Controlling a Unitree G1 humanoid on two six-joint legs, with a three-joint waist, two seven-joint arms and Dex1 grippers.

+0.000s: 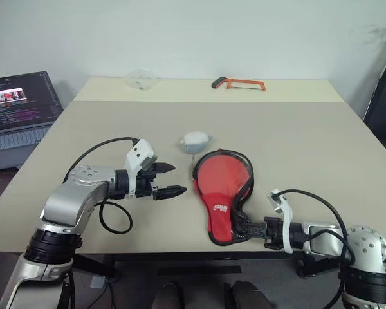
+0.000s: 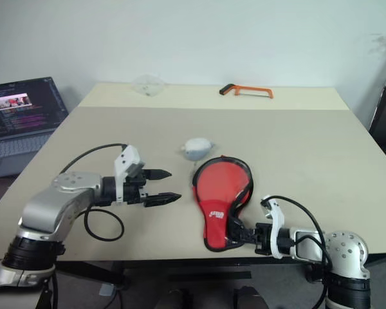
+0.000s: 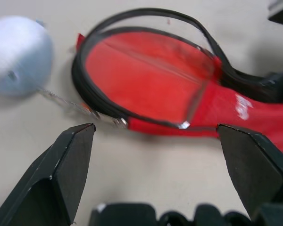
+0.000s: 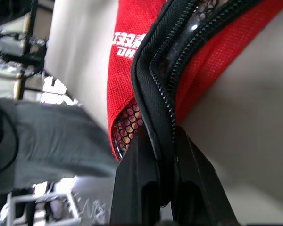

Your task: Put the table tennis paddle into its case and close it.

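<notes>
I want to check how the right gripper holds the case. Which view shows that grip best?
The right wrist view: the fingers are shut on the case at its black zipper edge. Both eye views show the right gripper at the case's narrow end, lacking detail. The left wrist view shows the case's round end between open fingers.

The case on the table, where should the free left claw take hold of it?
Probably the raised black zip rim at the round end of the case, coming from the left claw side: that edge stands open, while the right claw pinches the narrow end.
</notes>
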